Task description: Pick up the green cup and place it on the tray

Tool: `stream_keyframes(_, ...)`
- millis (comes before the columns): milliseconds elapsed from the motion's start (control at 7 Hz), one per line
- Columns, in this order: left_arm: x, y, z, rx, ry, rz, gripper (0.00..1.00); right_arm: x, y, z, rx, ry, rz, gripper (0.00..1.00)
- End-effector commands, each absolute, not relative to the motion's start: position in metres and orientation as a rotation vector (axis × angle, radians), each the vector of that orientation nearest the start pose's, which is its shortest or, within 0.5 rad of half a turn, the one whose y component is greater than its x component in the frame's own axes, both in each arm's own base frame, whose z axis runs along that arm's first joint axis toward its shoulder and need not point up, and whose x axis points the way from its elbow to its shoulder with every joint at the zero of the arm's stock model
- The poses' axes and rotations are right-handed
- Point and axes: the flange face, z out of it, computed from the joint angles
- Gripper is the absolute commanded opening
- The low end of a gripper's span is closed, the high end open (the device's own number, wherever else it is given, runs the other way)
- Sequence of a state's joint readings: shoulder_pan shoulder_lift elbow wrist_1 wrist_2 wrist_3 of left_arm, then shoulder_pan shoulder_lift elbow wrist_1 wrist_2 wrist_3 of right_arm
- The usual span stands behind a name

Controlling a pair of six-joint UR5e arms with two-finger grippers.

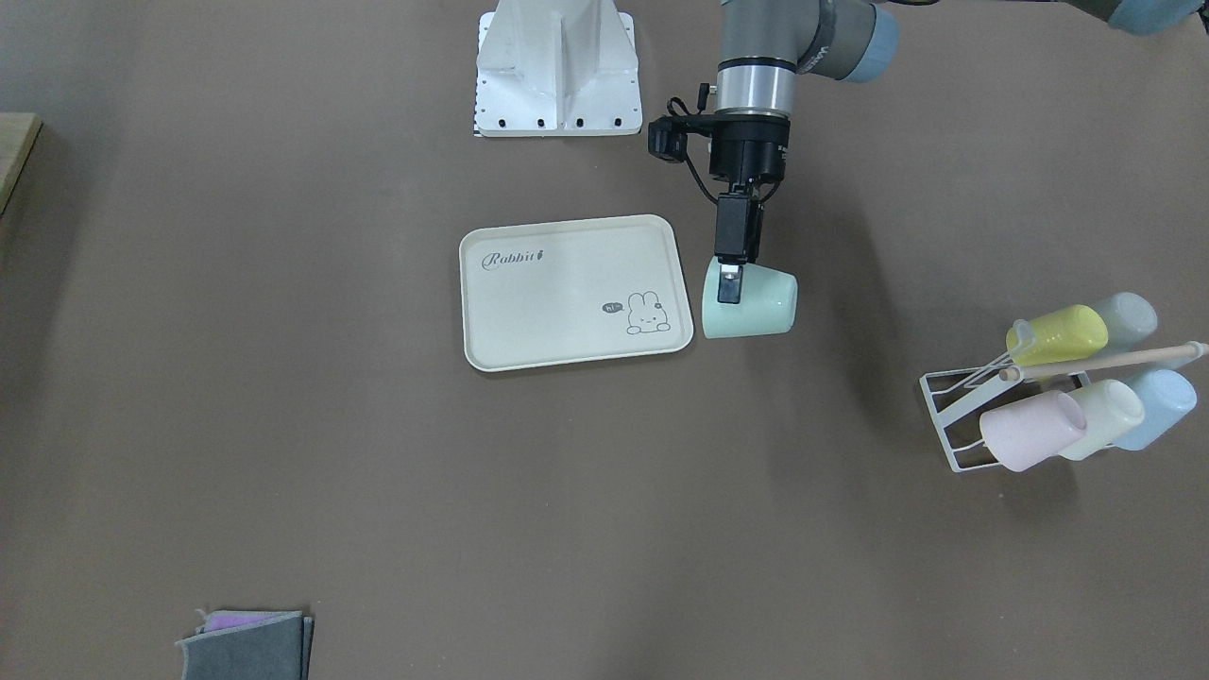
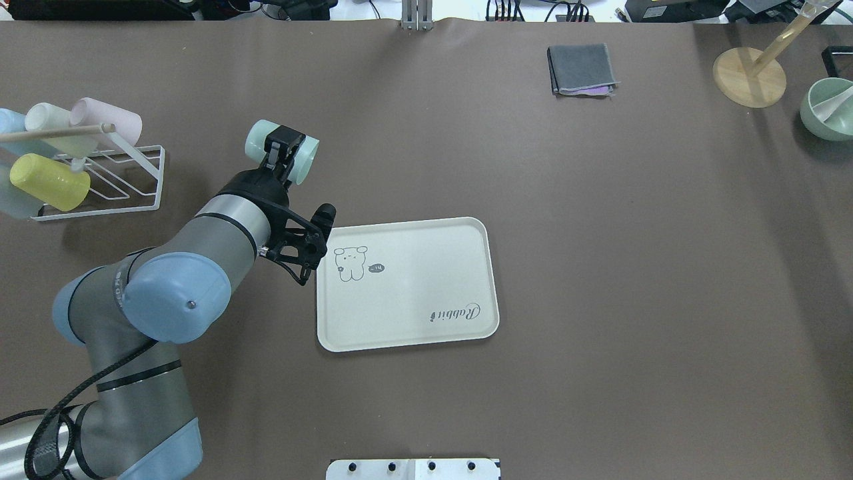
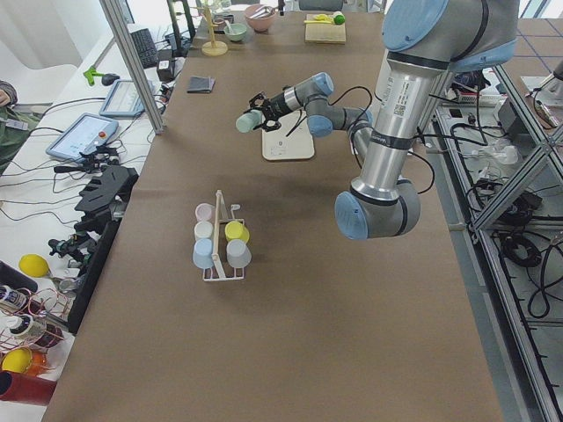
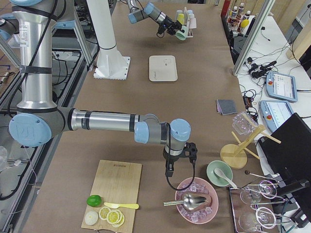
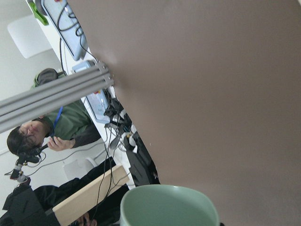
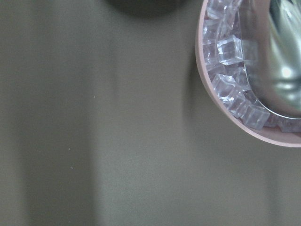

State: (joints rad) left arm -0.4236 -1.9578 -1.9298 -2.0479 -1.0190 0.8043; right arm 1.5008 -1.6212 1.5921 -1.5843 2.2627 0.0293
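Plainly, the green cup (image 1: 751,302) is a mint, matte, handleless tumbler with a slight taper and no print that we can see. It lies on its side in the left tool (image 1: 729,288), with the wider mouth end turned toward the tray (image 1: 557,321) and the narrower base pointing away to the left. The tool is clamped fairly wide on the cup's wall close to the rim. One dark finger (image 1: 728,293) lies over the outside of the wall, and we cannot make out the other. The cup hangs just off the tray's left short edge, the end with the bunny drawing. It touches neither the tray nor the brown worktop (image 1: 283,425).

The cream tray carries the word "Rabbit" in dark script at one corner. Toward the opposite corner is a small line-drawn bunny, with a tiny speech bubble beside it whose letters read "hi". We find no other writing.

From the front, the cup could pass for resting beside the tray, but the side view from the left end shows it held well up in the air. The left wrist view looks into its mouth, where the inside is the same plain green. Well off to the left, a white wire rack (image 1: 945,416) holds yellow, pink, pale and blue cups.

The right tool (image 4: 168,172) appears only in the view from the right end, hanging above a pink bowl (image 6: 282,139) of ice cubes. We cannot tell whether it is wide or narrow.
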Motion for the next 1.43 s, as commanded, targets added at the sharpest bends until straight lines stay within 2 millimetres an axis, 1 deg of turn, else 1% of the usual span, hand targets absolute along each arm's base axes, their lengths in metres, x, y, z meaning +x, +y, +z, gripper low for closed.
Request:
stream_keyframes(0, 0.452, -0.382, 0.204, 1.489, 0.094, 1.278, 0.48, 0.036, -0.472, 0.676, -0.069, -0.691, -0.028, 1.0)
stream_keyframes(143, 0.457, -0.375, 0.177, 1.529, 0.232, 1.247, 0.48, 0.036, -0.472, 0.675, -0.068, -0.691, -0.029, 1.0)
stream_keyframes(286, 0.467, -0.364, 0.172, 1.528, 0.455, 1.221, 0.48, 0.036, -0.472, 0.676, -0.071, -0.691, -0.028, 1.0)
stream_keyframes(429, 0.477, -0.359, 0.177, 1.551, 0.626, 1.168, 0.47, 0.037, -0.47, 0.68, -0.079, -0.69, -0.024, 1.0)
stream_keyframes(571, 0.486, -0.36, 0.186, 1.577, 0.735, 1.091, 0.47, 0.037, -0.473, 0.678, -0.073, -0.687, -0.022, 1.0)
stream_keyframes(714, 0.49, -0.356, 0.186, 1.592, 0.863, 1.02, 0.47, 0.037, -0.473, 0.679, -0.077, -0.687, -0.021, 1.0)
stream_keyframes(857, 0.49, -0.353, 0.178, 1.593, 0.954, 0.958, 0.47, 0.037, -0.474, 0.678, -0.076, -0.687, -0.021, 1.0)
stream_keyframes(1000, 0.492, -0.348, 0.174, 1.588, 1.015, 0.916, 0.47, 0.037, -0.474, 0.678, -0.074, -0.687, -0.022, 1.0)
stream_keyframes(1286, 0.502, -0.349, 0.179, 1.575, 1.141, 0.84, 0.47, 0.036, -0.474, 0.678, -0.072, -0.687, -0.024, 1.0)
